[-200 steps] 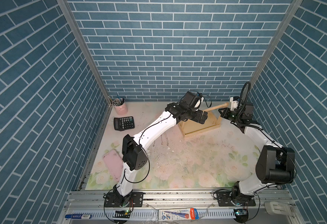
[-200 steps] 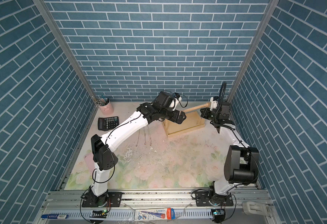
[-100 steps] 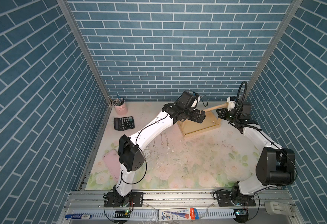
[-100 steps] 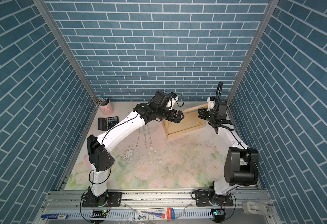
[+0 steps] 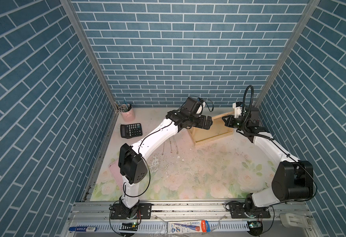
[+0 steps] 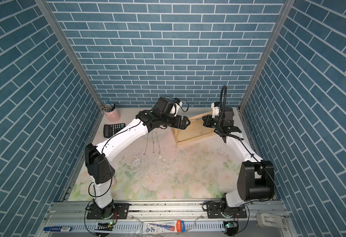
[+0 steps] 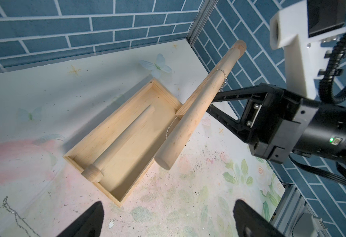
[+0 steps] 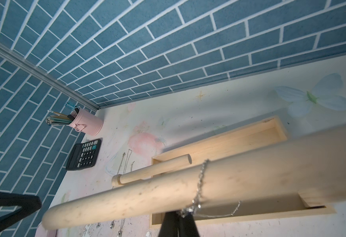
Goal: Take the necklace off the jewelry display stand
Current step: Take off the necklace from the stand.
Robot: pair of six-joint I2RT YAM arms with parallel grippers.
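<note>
Right gripper: jaws together, pinching the necklace where it wraps the dowel bar, right at the jaw tips. Only the right wrist view shows this pinch; the left wrist view has the bar in front. Left gripper: jaws wide apart, jewelry display stand ahead of them, untouched.

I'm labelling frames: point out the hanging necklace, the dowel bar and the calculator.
necklace (image 8: pixel 200 180), right wrist view, chain over the bar
dowel bar (image 7: pixel 198 106), left wrist view, mid-length
calculator (image 5: pixel 131 130), in a top view, keypad
</note>
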